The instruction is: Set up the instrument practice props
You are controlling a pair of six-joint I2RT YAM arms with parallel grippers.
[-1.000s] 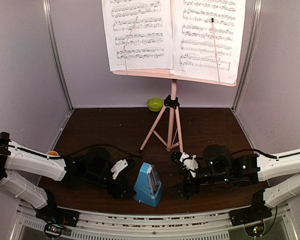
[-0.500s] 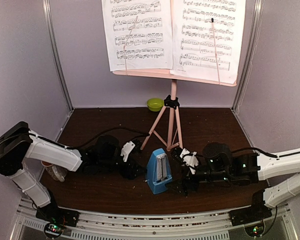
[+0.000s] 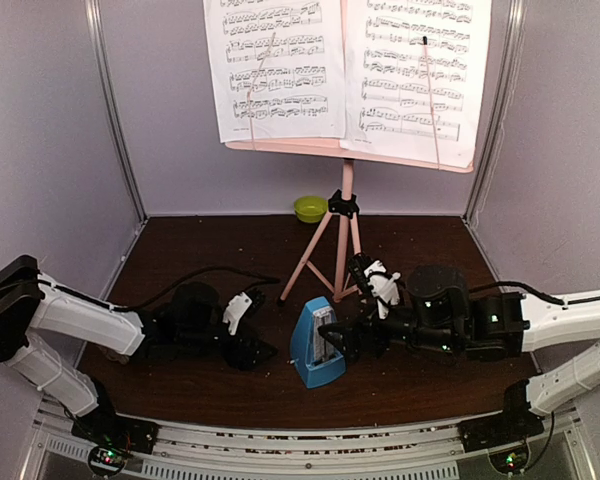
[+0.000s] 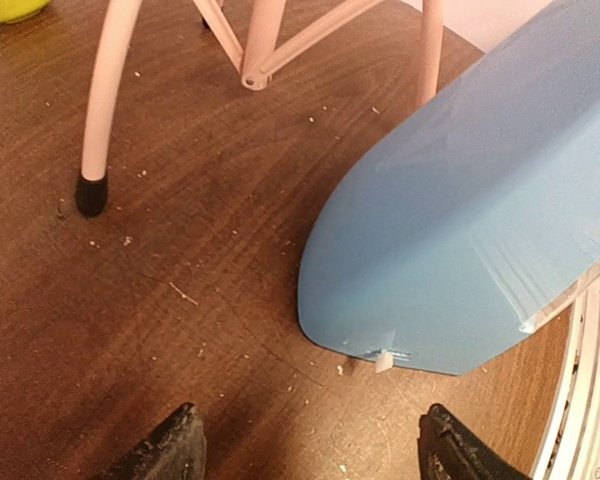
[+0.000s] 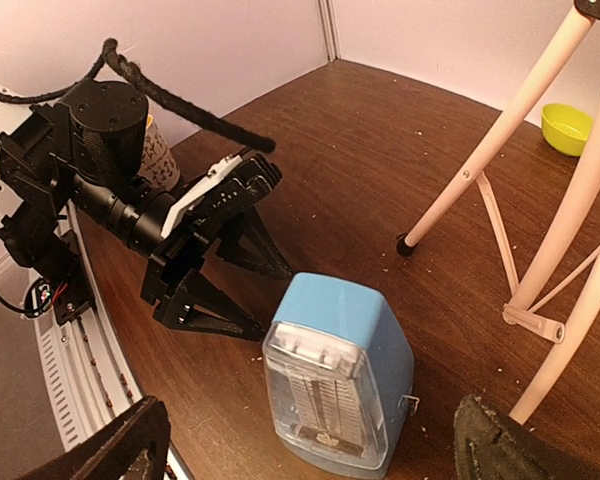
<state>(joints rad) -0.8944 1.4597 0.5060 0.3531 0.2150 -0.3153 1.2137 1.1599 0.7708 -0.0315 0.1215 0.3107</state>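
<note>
Left fingers (image 4: 170,450), right fingers (image 5: 120,445) both apart; blue pyramid metronome (image 5: 365,330) upright between, clear cover (image 5: 315,395) on

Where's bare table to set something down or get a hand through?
Bare: back-left table, between left wall and stand leg; back-right, between stand and right wall. Bowl takes the spot behind the stand. Crowded: front centre, where left gripper and right gripper, both open, flank the metronome close to the stand legs.
</note>
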